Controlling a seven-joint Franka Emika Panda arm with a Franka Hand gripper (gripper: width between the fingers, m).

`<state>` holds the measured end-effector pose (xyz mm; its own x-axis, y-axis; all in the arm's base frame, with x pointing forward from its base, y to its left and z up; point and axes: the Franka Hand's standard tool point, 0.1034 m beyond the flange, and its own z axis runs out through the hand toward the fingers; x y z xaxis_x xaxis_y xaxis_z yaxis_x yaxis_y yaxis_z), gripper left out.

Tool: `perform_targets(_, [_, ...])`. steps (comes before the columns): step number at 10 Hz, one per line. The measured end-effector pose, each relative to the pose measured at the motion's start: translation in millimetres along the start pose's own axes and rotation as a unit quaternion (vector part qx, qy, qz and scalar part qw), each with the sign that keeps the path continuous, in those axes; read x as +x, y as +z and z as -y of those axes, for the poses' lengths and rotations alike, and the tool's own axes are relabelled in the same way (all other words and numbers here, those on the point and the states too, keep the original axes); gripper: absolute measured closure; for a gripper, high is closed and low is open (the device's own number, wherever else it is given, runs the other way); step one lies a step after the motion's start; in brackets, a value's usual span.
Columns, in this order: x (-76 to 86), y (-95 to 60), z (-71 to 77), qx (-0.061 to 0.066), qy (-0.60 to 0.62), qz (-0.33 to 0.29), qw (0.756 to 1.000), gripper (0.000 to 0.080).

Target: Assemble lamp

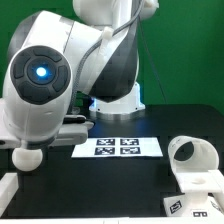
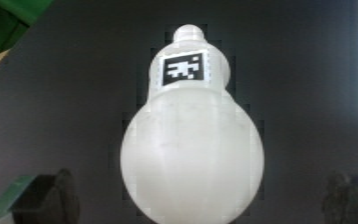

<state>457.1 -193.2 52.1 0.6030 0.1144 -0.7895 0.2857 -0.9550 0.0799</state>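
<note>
In the wrist view the white bulb (image 2: 194, 140) lies lengthwise on the dark table. Its narrow end, with a black-and-white tag (image 2: 188, 67), points away from my gripper (image 2: 197, 198). The two dark fingers (image 2: 43, 197) stand either side of the bulb's wide end, with a dark gap on each side. The gripper is open and holds nothing. In the exterior view the arm hides the gripper, and a round white head (image 1: 28, 157) shows under the arm at the left. A white part with a round opening and a tag, the shade (image 1: 192, 160), lies at the right.
The marker board (image 1: 117, 147) lies flat in the middle of the black table. A white block (image 1: 7, 186) shows at the lower left edge. The arm's pedestal (image 1: 120, 100) stands behind the board. A green backdrop is behind.
</note>
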Motion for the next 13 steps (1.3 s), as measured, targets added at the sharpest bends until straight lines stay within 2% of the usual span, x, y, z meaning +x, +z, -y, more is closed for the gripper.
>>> perform_targets(2, [0.4,11.1,-7.7,-0.002,0.005,0.003,1.0,0.01])
perform_targets(5, [4.2,20.9,-11.2,-0.003,0.007,0.0,1.0,0.01])
perform_targets(6, [7.0,26.6,-8.8,-0.002,0.012,-0.001,1.0,0.01])
perform_targets(7, [9.5,39.3,1.9,-0.002,0.007,0.002,1.0,0.01])
perform_targets(8, [11.4,44.0,5.0,-0.003,0.005,0.008,1.0,0.01])
perform_targets(11, [16.1,50.6,11.7,-0.008,-0.001,0.017,1.0,0.01])
perform_targets(13, [16.1,50.3,11.0,-0.008,-0.001,0.017,1.0,0.01])
